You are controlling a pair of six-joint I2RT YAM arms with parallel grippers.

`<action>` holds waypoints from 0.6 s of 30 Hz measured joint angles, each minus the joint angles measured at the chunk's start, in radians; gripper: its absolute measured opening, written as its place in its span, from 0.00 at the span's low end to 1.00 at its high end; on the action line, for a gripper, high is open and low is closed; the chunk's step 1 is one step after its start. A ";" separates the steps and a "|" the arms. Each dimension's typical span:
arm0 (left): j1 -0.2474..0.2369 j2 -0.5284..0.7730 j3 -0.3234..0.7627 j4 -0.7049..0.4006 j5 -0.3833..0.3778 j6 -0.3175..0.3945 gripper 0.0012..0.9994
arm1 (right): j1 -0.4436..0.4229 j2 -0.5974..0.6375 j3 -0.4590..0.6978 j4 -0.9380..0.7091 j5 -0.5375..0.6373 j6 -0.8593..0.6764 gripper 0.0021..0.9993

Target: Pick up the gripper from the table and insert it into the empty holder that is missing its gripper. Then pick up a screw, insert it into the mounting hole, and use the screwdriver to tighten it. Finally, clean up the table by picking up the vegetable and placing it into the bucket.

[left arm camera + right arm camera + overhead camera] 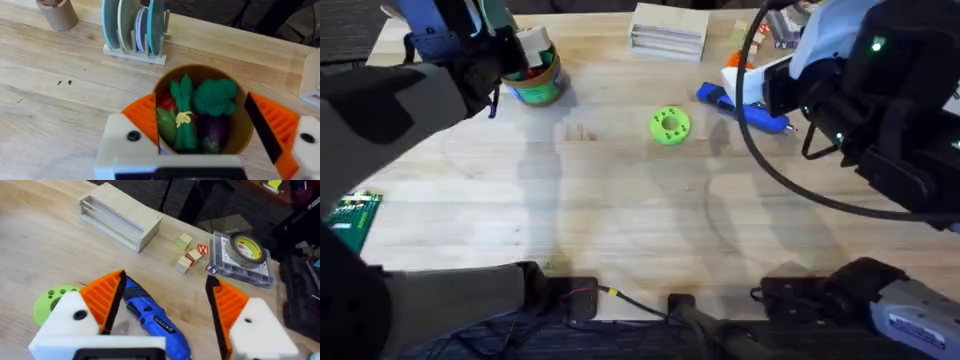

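Left gripper (202, 150) hangs with fingers spread right over the bucket (245, 130), while the screwdriver (150, 317) lies lengthwise between the right gripper's (165, 315) open fingers.

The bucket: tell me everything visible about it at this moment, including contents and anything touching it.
The bucket stands upright on the wooden table at its far left, under the left gripper, whose open orange-padded fingers straddle its rim. From overhead its side looks green and blue with an orange rim. Inside are toy vegetables: a slim dark-green one with a yellow bit, a knobbly green one, something red and something purple. Whether the pads touch it is unclear.
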 joint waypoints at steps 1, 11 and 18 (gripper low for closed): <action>0.000 -0.009 0.000 -0.002 0.000 0.000 1.00 | 0.000 0.000 0.000 0.000 0.000 0.000 0.99; -0.089 -0.303 0.000 -0.204 -0.001 0.139 1.00 | 0.013 -0.008 0.000 -0.005 0.000 0.003 0.99; -0.290 -0.535 0.000 -0.500 0.000 0.294 0.99 | 0.079 -0.124 0.000 -0.150 0.000 0.067 0.99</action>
